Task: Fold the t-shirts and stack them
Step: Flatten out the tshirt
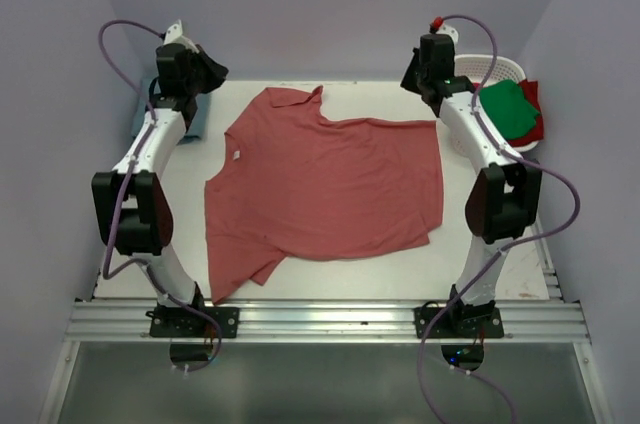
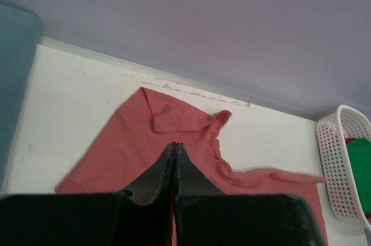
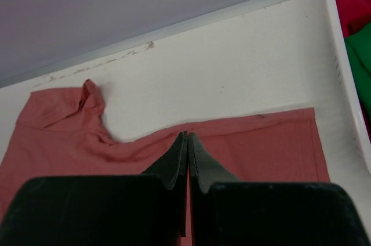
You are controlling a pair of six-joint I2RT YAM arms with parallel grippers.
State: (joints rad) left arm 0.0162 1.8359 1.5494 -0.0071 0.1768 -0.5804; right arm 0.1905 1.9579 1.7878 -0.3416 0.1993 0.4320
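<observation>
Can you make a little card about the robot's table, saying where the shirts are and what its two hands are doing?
Table shirt: faded red shirt, spread on the table
Basket: white basket, far right, holds green shirt and bright red shirt
Far left: teal shirt beside the left arm
Left end effector: shut, empty
Right end effector: shut, empty

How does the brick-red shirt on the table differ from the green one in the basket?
The brick-red shirt lies spread out on the table; the green shirt sits bunched in the basket. The brick-red shirt touches no other shirt; the green shirt shares the basket with a brighter red shirt. Both are plain cloth; neither is held.
</observation>
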